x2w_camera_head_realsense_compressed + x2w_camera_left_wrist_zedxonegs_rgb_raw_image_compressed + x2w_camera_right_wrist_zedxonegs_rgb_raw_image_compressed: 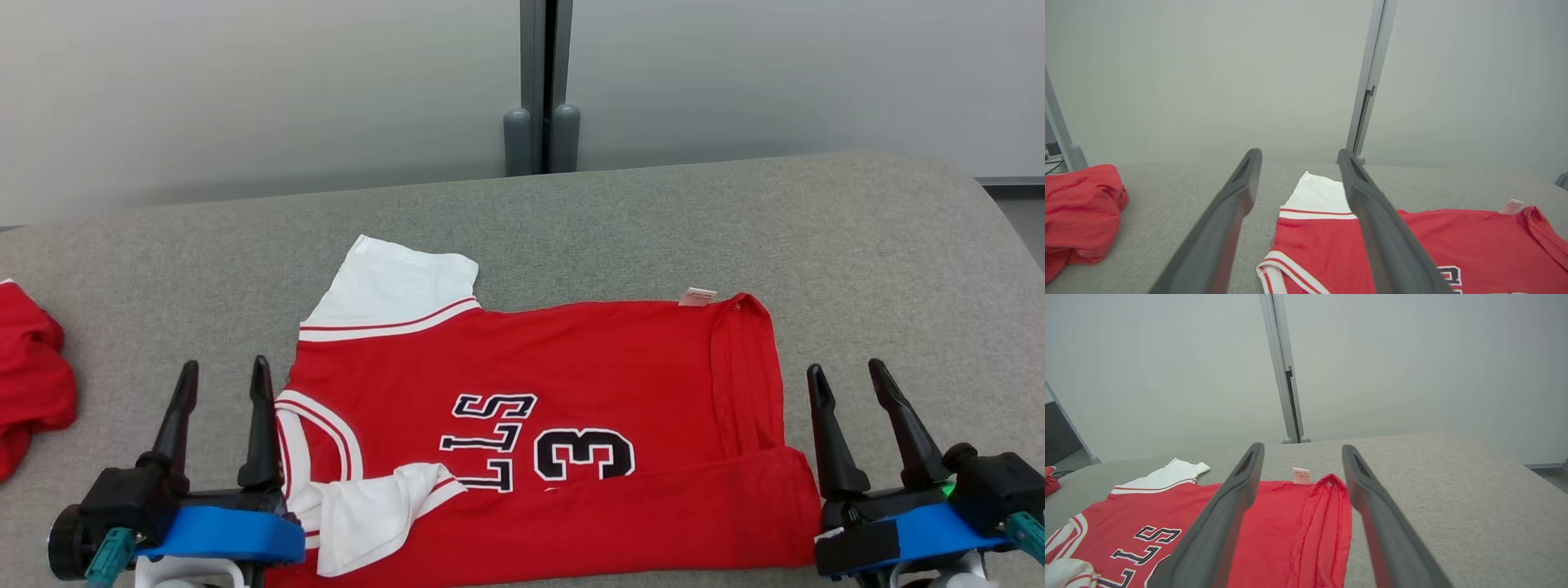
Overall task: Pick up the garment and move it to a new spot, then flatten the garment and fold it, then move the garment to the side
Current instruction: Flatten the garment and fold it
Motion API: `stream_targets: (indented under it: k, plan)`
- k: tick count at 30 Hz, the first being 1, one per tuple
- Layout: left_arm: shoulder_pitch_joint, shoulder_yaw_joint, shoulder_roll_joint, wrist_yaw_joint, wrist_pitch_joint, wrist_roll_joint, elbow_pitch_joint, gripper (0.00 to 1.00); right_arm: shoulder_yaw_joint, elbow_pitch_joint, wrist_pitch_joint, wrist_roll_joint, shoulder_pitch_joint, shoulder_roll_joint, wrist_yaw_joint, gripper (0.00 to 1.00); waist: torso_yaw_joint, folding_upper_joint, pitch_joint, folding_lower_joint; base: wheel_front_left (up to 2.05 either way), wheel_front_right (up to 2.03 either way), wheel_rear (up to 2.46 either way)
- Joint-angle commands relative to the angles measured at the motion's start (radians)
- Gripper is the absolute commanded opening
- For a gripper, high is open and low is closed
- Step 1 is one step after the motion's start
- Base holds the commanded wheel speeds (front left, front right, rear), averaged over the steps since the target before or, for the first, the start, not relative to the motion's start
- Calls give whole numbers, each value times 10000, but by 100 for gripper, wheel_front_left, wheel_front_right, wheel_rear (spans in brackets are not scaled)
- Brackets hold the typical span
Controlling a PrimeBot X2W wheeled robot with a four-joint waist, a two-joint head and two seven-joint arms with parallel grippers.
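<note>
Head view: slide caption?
Left gripper and right gripper, both open, flank a red jersey, near edge folded over, on a grey surface.

**Left end effector** (225,363): two long black fingers (260,425), broad at the root and tapering to blunt tips, seated on black blocks. A blue band (220,535) runs behind the blocks, with white housing (188,572) beneath it. At the outer end are a teal connector (110,555) and a round black cap (64,543).

**Right end effector** (845,366): same build. A black patch (857,549) covers part of its blue band, and a small green light (947,490) is lit.

**Wrist views**: fingers appear matte dark grey, each with a recessed slot (1243,169) near the tip.
</note>
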Motion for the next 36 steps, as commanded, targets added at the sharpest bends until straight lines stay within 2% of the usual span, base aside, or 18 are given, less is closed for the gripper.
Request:
stream_targets:
  k: [1,8,20,36]
  plan:
    - [-108,189,-86,-11,-42,177,-45,100,-113,21,-95,-218,-127,81,5,100,4,0,-21,-1,0,0,0]
    - [15,817,-430,-180,-40,1261,-1,100,-545,-96,-168,-428,131,435,5,100,74,0,-169,-1,0,0,0]
    - [385,1880,-752,-1360,-36,1554,840,100,-627,91,-173,-850,806,505,5,100,252,0,-496,-1,0,0,0]
    - [301,2320,-1136,-1752,-37,2107,1183,100,-505,447,-173,-817,889,510,5,100,379,0,-646,-1,0,0,0]
